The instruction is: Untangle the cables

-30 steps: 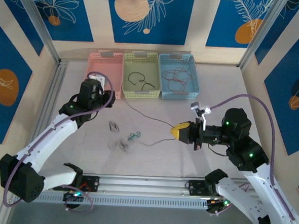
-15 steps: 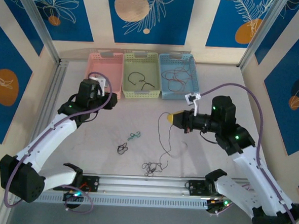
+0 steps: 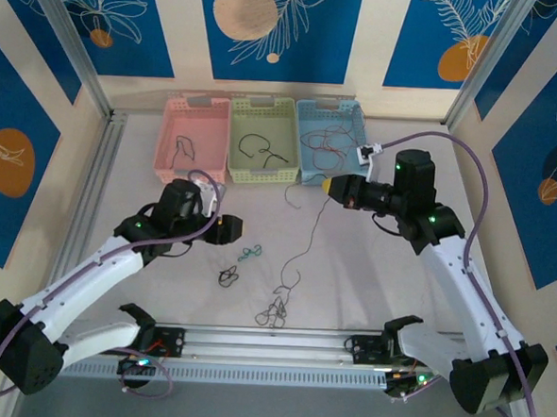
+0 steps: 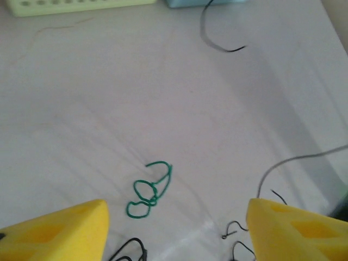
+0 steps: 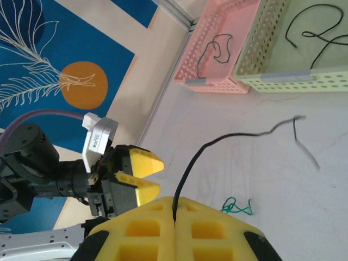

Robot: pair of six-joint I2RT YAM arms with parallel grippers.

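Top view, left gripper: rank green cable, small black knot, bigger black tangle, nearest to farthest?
From the left gripper, jaws open:
1. Green cable, just beside it, toward the table's middle.
2. Small black knot, a little further toward the arm bases.
3. Bigger black tangle, farthest, close to the metal rail.

The left gripper (image 3: 228, 228) is no longer up at the pink basket (image 3: 166, 135). It is now lower, near the green cable (image 3: 248, 254), with its fingers apart. A short black cable (image 3: 183, 151) now shows inside that basket. The right gripper (image 3: 331, 186) is now farther back, beside the blue basket (image 3: 362, 138). The long black cable (image 3: 304, 248) it pinches is no longer stretched between both grippers; it hangs down to a knot (image 3: 272, 313).
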